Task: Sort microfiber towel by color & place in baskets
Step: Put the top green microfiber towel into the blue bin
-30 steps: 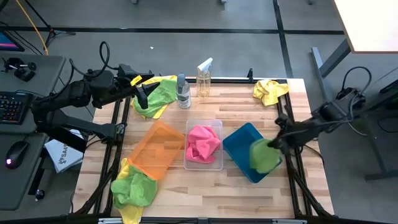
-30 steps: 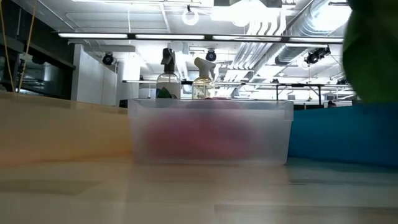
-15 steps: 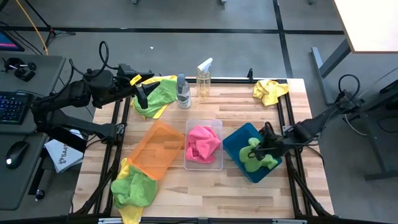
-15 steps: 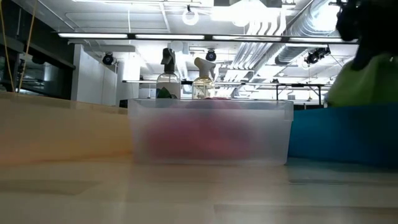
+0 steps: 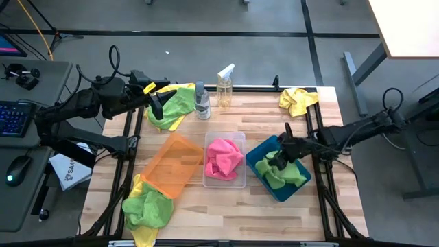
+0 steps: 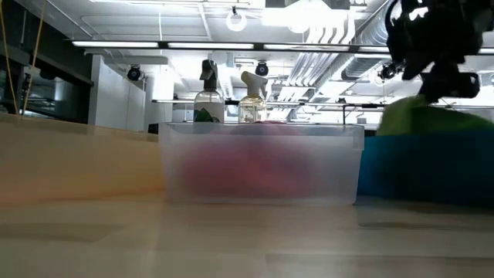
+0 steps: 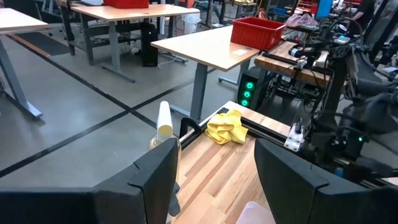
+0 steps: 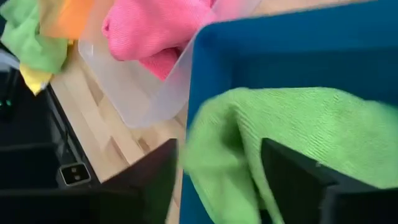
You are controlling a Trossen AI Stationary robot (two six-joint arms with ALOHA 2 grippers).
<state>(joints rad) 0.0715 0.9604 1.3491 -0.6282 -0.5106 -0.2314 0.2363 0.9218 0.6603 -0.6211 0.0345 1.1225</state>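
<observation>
A lime green towel (image 5: 278,173) lies in the blue basket (image 5: 255,155) at the near right. My right gripper (image 5: 283,156) hangs open just above it, one finger on either side of the cloth (image 8: 298,124). A pink towel (image 5: 223,158) fills the clear basket (image 5: 235,181), and the orange basket (image 5: 171,165) beside it holds nothing. My left gripper (image 5: 156,110) waits open at the far left, above a green and yellow towel heap (image 5: 175,103). My right gripper has its fingers (image 8: 155,180) spread on either side of the green towel's top fold (image 8: 236,149), coming from above and from the table's right. Whether they touch the cloth, I cannot tell. The towel rests in the blue basket (image 8: 280,50).
Two spray bottles (image 5: 202,101) (image 5: 225,86) stand at the far edge. A yellow towel (image 5: 297,99) lies at the far right corner. More green and yellow towels (image 5: 147,207) lie at the near left, by the orange basket's corner.
My right gripper has carried the green towel toward the table's left and down, from the blue basket's right rim to over its middle, and has opened. The towel has dropped from hanging below the fingers and now lies spread in the basket.
</observation>
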